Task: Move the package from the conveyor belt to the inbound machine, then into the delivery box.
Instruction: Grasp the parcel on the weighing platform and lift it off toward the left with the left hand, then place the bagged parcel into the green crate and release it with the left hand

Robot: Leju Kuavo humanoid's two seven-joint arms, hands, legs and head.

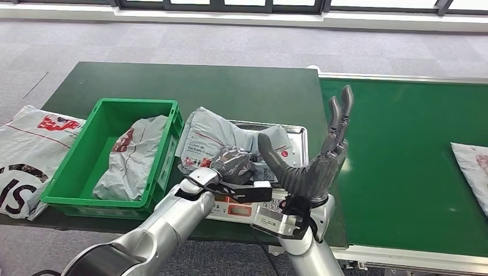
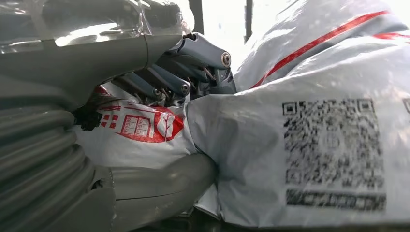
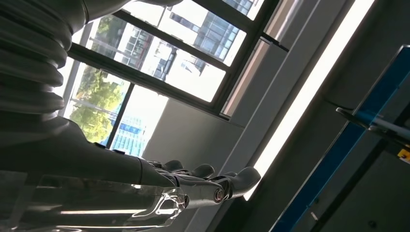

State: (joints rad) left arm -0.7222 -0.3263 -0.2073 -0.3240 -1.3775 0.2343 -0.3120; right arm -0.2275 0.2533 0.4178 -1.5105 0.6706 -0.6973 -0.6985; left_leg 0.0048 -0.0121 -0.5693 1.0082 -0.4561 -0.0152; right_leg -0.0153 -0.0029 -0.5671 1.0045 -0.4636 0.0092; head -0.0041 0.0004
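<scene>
Gripping the package with our left hand, fingers clamped on its film, right hand splayed empty; slack plastic could slip before the box at nine o'clock.

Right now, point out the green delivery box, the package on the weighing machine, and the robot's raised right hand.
green delivery box (image 1: 75, 198): head view, its near wall.
package (image 1: 213, 135): head view, the grey bag's upper face.
right hand (image 1: 313, 172): head view, the palm.
</scene>
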